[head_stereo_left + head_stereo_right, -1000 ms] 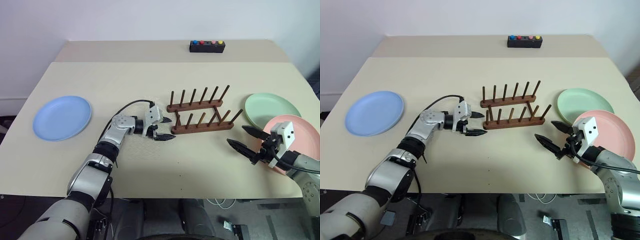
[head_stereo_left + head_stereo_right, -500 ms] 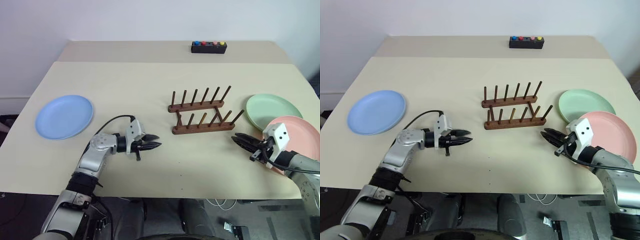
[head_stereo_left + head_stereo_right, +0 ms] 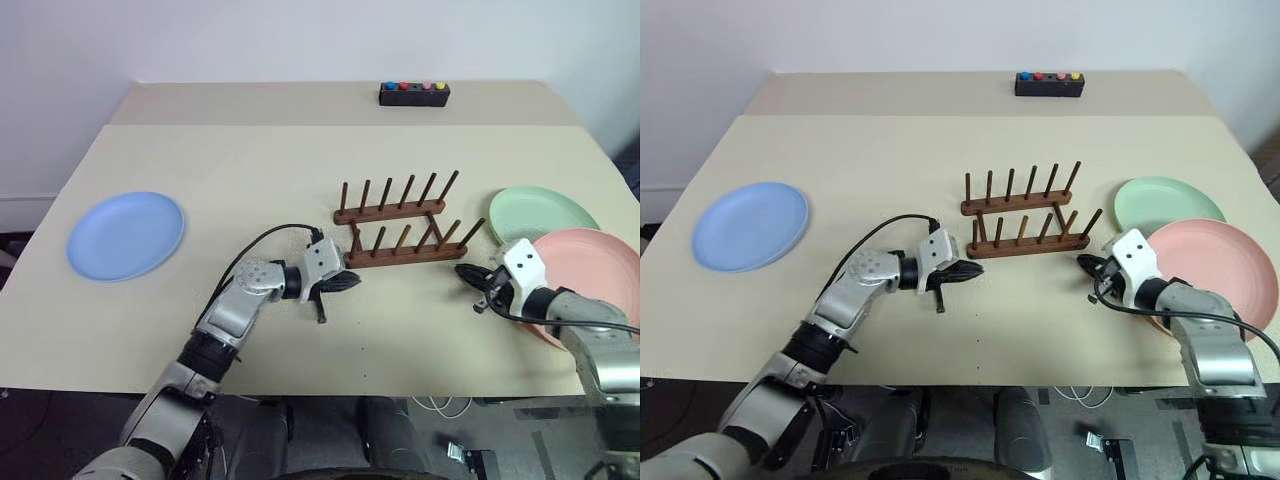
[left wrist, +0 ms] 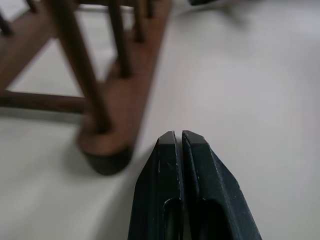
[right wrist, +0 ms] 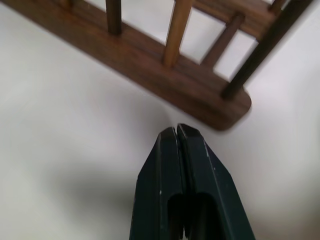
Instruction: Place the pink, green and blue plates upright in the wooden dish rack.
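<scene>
1. The left arm reaches forward and bends inward over the table, wrist angled toward the robot's right.
2. The left gripper (image 3: 343, 283) has its two black fingers pressed together, holding nothing.
3. The right arm reaches inward from the right side.
4. The right gripper (image 3: 468, 272) is likewise closed and empty, pointing left.

Standing empty at mid-table: dark brown wooden rack (image 3: 400, 225), two rails joined by crossbars, each carrying a row of upright pegs. Lying flat far off to the left: light blue plate (image 3: 125, 235). Lying flat to the right of the rack: pale green plate (image 3: 540, 213), with salmon pink plate (image 3: 592, 272) overlapping its near edge.
</scene>
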Available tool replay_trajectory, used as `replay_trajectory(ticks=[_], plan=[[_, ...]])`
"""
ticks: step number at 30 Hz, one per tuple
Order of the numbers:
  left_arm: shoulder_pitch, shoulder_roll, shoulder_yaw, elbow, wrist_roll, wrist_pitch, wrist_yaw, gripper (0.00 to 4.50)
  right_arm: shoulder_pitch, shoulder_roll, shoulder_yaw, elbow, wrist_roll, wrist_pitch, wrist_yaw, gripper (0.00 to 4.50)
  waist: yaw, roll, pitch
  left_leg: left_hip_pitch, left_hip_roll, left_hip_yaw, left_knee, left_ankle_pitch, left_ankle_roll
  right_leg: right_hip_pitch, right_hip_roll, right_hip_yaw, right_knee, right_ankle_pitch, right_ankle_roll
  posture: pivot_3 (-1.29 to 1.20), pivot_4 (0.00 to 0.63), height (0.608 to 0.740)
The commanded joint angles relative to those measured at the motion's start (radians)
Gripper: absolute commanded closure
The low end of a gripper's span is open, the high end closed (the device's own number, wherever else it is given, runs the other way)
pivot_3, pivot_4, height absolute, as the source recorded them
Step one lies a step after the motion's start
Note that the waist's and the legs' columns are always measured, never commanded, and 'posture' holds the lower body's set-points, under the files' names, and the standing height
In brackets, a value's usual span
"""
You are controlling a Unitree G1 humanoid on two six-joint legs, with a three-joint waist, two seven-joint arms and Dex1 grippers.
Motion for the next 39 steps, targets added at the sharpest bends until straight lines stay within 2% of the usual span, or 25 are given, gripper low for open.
replay_trajectory(ticks=[1,19,26,34,39], plan=[[-0.031,-0.022,0.045,0.07,0.021,-0.045,0.095,4.32,-0.037,0.03,0.023,0.044,-0.037,-0.055,-0.034,4.5,0.0,0.0,0.0,0.0,0.0,0.0,0.0,0.0,0.0,0.0,0.0,0.0,0.0,0.0,0.0,0.0,0.15,0.734],[-0.085,-0.022,0.079,0.197,0.053,-0.164,0.218,4.32,-0.205,0.071,0.09,0.239,-0.139,-0.189,-0.086,4.5,-0.004,0.0,0.0,0.0,0.0,0.0,0.0,0.0,0.0,0.0,0.0,0.0,0.001,0.0,0.0,0.0,0.15,0.734],[-0.096,-0.023,0.08,0.214,0.048,-0.179,0.216,4.32,-0.214,0.066,0.09,0.257,-0.139,-0.216,-0.076,4.5,-0.002,0.0,0.0,0.0,0.0,0.0,-0.001,0.0,0.0,0.0,0.0,0.0,0.001,0.0,0.0,0.0,0.15,0.734],[-0.005,0.014,0.116,0.018,-0.053,-0.11,0.11,4.32,-0.078,-0.068,-0.029,-0.019,-0.041,-0.179,0.037,4.5,-0.001,0.0,0.0,-0.001,0.0,0.0,-0.002,0.0,0.0,-0.002,0.0,0.0,0.0,0.0,0.0,0.0,0.15,0.734],[0.079,0.063,0.125,-0.127,-0.125,-0.025,0.026,4.32,0.049,-0.162,-0.178,-0.206,0.084,-0.003,0.103,4.5,0.0,0.0,0.0,-0.001,0.0,0.0,-0.002,0.0,0.0,-0.002,0.0,0.0,0.0,0.0,0.0,0.0,0.15,0.734]])
